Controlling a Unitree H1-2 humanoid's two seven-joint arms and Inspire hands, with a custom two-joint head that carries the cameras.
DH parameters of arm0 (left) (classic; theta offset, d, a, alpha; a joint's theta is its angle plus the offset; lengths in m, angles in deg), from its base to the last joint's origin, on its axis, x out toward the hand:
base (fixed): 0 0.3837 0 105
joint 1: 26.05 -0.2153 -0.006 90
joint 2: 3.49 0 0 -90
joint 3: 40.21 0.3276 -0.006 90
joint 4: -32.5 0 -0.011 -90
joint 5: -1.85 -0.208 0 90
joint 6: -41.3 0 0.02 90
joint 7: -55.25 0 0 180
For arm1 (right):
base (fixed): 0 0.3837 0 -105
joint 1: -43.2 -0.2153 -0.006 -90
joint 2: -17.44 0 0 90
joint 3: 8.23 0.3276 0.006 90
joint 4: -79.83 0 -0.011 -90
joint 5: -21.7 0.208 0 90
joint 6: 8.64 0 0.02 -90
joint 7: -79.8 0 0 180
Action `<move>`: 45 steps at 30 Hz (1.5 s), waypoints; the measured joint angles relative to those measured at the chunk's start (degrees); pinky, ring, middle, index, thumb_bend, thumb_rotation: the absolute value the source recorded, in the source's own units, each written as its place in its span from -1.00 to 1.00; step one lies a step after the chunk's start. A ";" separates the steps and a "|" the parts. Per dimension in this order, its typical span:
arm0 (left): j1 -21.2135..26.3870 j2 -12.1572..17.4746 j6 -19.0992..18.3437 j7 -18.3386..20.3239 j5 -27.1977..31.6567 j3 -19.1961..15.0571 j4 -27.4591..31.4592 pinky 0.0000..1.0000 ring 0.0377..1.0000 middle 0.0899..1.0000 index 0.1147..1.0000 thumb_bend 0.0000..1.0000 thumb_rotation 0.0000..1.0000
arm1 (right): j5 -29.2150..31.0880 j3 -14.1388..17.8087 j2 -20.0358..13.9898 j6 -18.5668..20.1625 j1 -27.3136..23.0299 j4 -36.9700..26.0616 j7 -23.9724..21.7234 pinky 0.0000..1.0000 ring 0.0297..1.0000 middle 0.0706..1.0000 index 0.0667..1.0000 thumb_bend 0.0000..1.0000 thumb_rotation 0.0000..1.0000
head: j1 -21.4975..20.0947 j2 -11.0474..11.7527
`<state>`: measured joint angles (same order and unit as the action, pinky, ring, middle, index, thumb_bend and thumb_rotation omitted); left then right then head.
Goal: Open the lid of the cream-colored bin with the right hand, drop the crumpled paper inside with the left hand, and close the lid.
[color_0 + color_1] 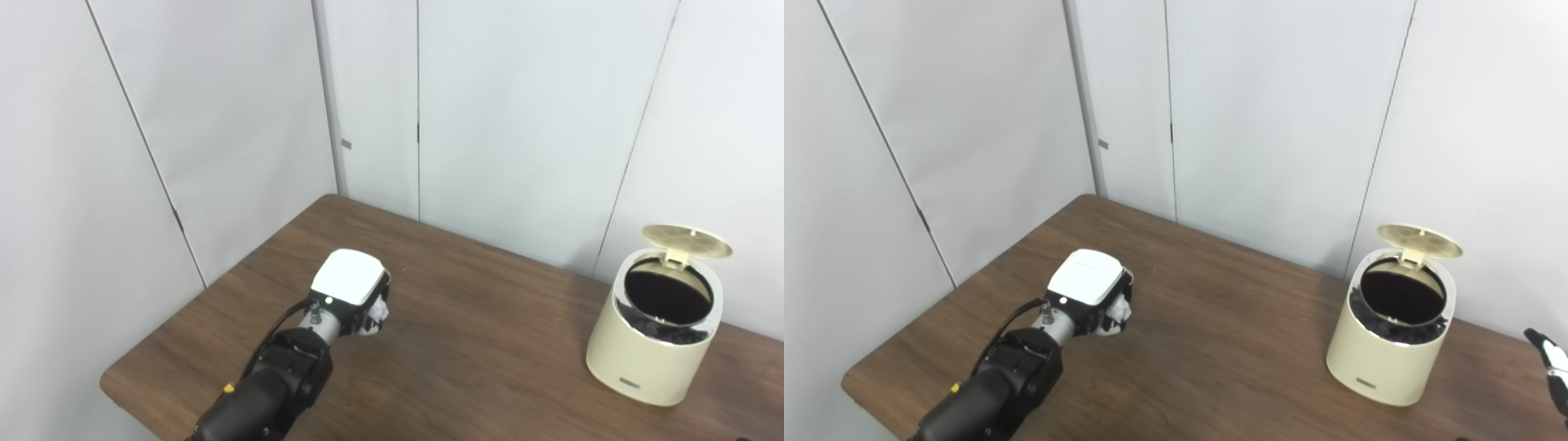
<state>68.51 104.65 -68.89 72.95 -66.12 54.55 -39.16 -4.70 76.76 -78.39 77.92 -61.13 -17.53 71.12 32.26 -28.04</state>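
The cream-colored bin point(649, 349) stands on the right of the wooden table, its round lid point(687, 239) tipped up and open, with a black liner showing inside. My left hand point(353, 293) is low over the table's left part, fingers curled down around the white crumpled paper point(378, 316), which peeks out under the hand. It also shows in the right eye view point(1090, 288). Only the fingertips of my right hand point(1552, 373) show at the right edge of the right eye view, to the right of the bin and apart from it.
The brown wooden table point(478, 343) has its left corner and front-left edge near my left arm. White wall panels close the back and left sides. Bare tabletop lies between the hand and the bin.
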 measured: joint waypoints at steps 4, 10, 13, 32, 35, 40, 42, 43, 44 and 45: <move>0.71 -0.83 1.53 -0.50 -1.49 -0.22 1.38 0.33 0.03 -0.17 -0.15 0.05 -1.00 | -0.64 -0.18 0.20 -0.01 -0.01 0.20 0.19 0.80 1.00 1.00 1.00 0.33 -0.02 | -1.58 0.17; 3.29 -3.42 5.62 -4.06 -1.36 -0.75 3.72 0.35 0.04 -0.24 -0.07 0.04 -1.00 | -1.17 -0.54 1.48 0.10 -0.01 0.20 0.27 0.82 1.00 1.00 1.00 0.31 -0.16 | -4.48 0.35; 5.36 -4.91 7.79 -5.15 -1.53 -0.45 4.04 0.31 0.02 -0.25 -0.07 0.04 -1.00 | -1.36 -0.87 1.89 0.18 -0.03 0.20 0.26 0.80 1.00 1.00 1.00 0.33 -0.26 | -8.69 0.35; 18.67 -11.57 21.01 -9.60 1.05 4.04 0.73 0.22 0.00 -0.27 -0.07 0.04 -1.00 | -2.11 -2.57 3.94 5.23 -0.02 -1.98 -0.68 0.50 0.81 0.93 0.83 0.61 -0.54 | -24.34 1.41; 19.71 -12.59 21.49 -10.88 1.45 4.17 -0.76 0.21 0.00 -0.25 -0.07 0.04 -1.00 | -2.18 -2.74 4.38 5.25 -0.01 -2.02 -0.65 0.47 0.80 0.93 0.83 0.60 -0.51 | -26.02 1.58; 20.98 -14.66 21.84 -13.13 1.49 4.89 -2.73 0.19 -0.01 -0.24 -0.07 0.04 -1.00 | -2.89 -3.13 4.66 5.35 0.02 -2.14 -0.57 0.42 0.76 0.91 0.83 0.58 -0.48 | -27.34 2.11; 21.76 -15.38 22.08 -13.47 1.52 5.26 -3.52 0.17 -0.03 -0.23 -0.07 0.04 -1.00 | -3.39 -3.37 4.94 5.37 0.02 -2.14 -0.50 0.44 0.76 0.91 0.83 0.58 -0.47 | -28.04 2.28; 22.10 -15.60 22.41 -13.68 1.55 5.40 -4.07 0.16 -0.03 -0.23 -0.07 0.04 -1.00 | -3.51 -3.44 5.18 5.38 0.02 -2.14 -0.46 0.44 0.76 0.91 0.83 0.58 -0.47 | -28.47 2.46; 22.47 -15.68 22.72 -13.99 1.61 5.50 -4.47 0.14 -0.05 -0.23 -0.07 0.04 -1.00 | -3.65 -3.52 5.38 5.44 0.02 -2.15 -0.42 0.45 0.77 0.91 0.83 0.58 -0.47 | -29.35 2.72; 22.75 -15.72 23.09 -14.64 1.73 5.57 -4.84 0.11 -0.07 -0.23 -0.08 0.04 -1.00 | -3.85 -3.62 5.53 5.57 0.03 -2.17 -0.42 0.45 0.77 0.91 0.83 0.58 -0.46 | -29.62 2.72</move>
<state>91.26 88.93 -45.80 58.31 -64.39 60.13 -43.99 -8.55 73.14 -72.86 83.49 -61.10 -19.70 70.70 2.64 -25.31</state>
